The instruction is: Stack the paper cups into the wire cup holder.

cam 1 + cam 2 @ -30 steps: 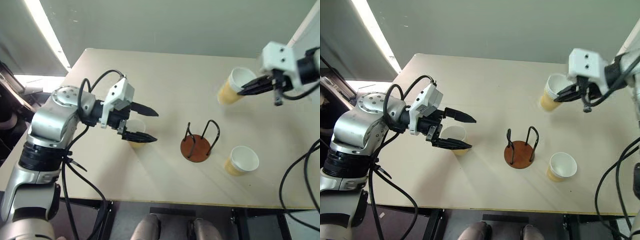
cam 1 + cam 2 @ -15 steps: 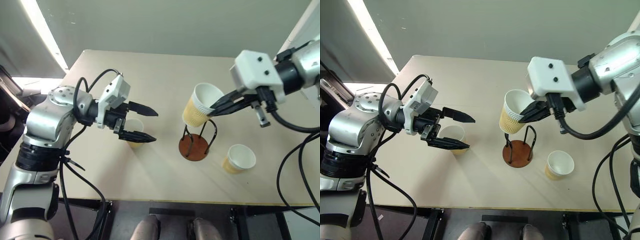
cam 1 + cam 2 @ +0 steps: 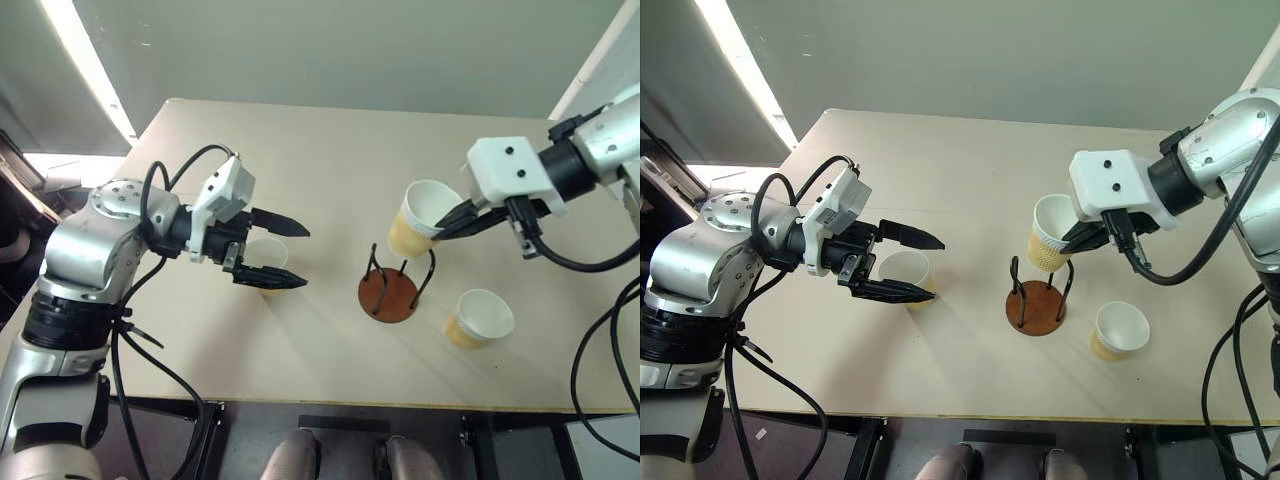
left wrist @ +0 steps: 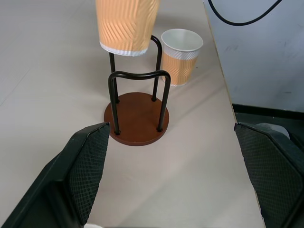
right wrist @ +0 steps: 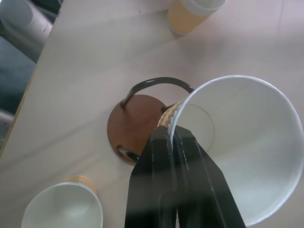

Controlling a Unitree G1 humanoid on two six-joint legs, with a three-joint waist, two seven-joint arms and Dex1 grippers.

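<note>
Right gripper (image 3: 1080,236) pinched shut on the rim of a paper cup (image 3: 1052,232), one finger inside the wall and one outside; the right wrist view shows the two black fingers (image 5: 164,156) pressed together over the rolled white rim. Held cup hangs in the air, mouth up and slightly tilted, its bottom at about the height of the wire loop tops and off toward the far-right side of the wire cup holder (image 3: 1039,300). From the left wrist view the cup's base sits above the far loop, not down between the loops.

Holder stands upright on the beige table (image 3: 970,170), near the middle of the front half; reddish-brown disc base bare.

Second cup (image 3: 1118,331) stands upright on the table just right of the holder, apart from it. Third cup (image 3: 906,274) stands upright to the holder's left, well apart from it.

Left gripper (image 3: 905,263) wide open, fingers spread and pointing toward the holder, hovering over the third cup; contact with that cup cannot be told.
</note>
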